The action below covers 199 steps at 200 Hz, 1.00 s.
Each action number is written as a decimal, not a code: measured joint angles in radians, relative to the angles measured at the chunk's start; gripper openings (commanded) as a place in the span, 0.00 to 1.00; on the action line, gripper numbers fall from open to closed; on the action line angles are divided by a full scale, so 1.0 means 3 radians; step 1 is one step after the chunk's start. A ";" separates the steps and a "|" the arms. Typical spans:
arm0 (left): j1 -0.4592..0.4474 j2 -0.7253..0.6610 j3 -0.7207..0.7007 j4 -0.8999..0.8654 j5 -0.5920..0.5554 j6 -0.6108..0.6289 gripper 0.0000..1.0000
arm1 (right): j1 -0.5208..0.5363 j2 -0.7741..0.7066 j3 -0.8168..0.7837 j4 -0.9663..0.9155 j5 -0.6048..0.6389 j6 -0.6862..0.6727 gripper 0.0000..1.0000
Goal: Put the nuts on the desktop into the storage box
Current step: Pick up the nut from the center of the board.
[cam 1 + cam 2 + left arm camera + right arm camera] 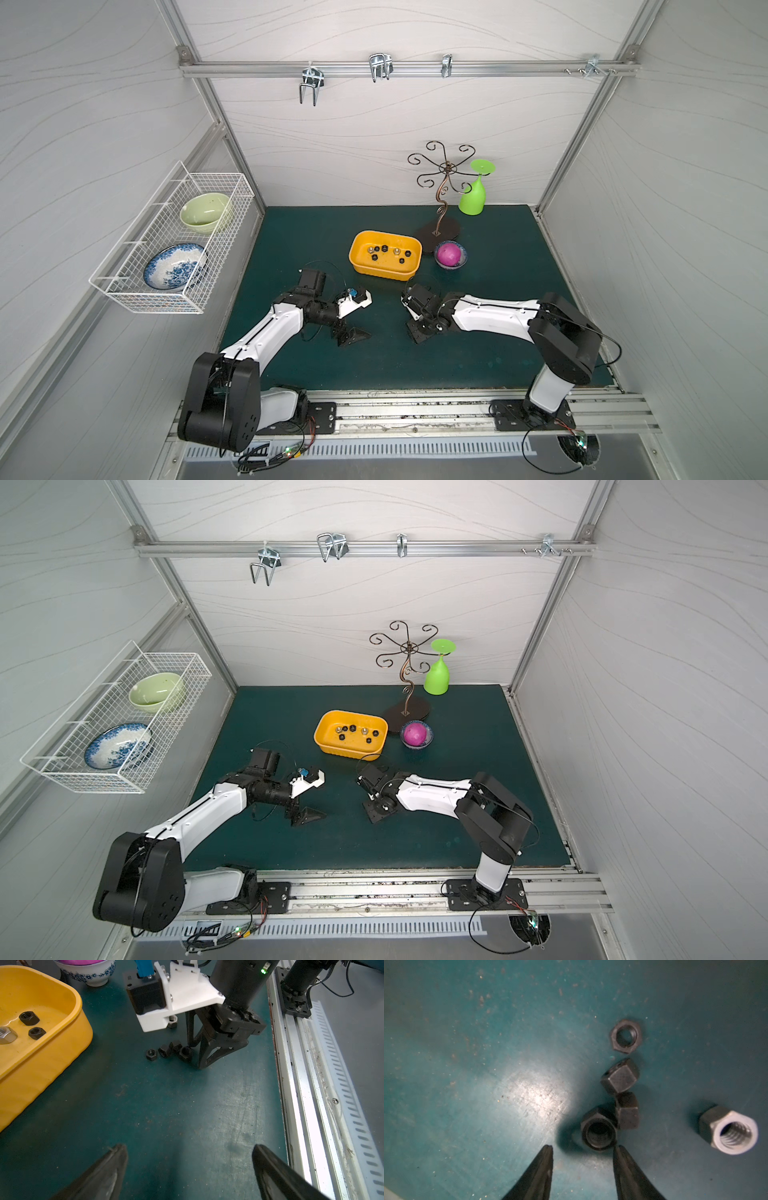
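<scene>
Hovering low over the surface (477, 1053), the right pincer (584, 1148) stands half apart with nothing between its jaws. Loose nuts (619, 1078) lie just ahead of its tips: four black ones in a close chain and a silver nut (729, 1130) set apart to one side. The nearest black nut (599, 1128) sits bore-up, just ahead of the tips but off-centre, almost touching the finger on the silver nut's side. A neighbour lying on its side touches it from beyond. A clean grasp, I judge, needs the pincer shifted toward that side so both fingers straddle the flats. The left pincer (190, 1149) is spread wide, empty and well apart from the nuts, so the right arm is nearer. The storage box (382, 270), already holding several nuts, is near.
</scene>
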 measured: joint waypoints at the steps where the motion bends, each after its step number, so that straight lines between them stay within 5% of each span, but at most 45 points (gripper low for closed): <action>1: 0.0000 0.0000 0.0000 0.0000 0.0000 0.0001 0.98 | 0.0000 0.0000 0.0000 0.0000 0.0000 0.0000 0.49; 101: 0.0001 0.0000 0.0000 0.0000 -0.0015 0.0070 0.98 | -0.0008 0.0278 0.0266 -0.0084 0.0183 -0.0005 0.41; 167: 0.0000 0.0000 0.0000 0.0000 -0.0065 0.0132 0.98 | -0.0036 0.0322 0.0319 -0.0086 0.0188 -0.0042 0.23; 199: 0.0000 0.0000 0.0000 -0.0001 -0.0080 0.0145 0.98 | -0.0034 0.0312 0.0318 -0.0089 0.0163 -0.0052 0.22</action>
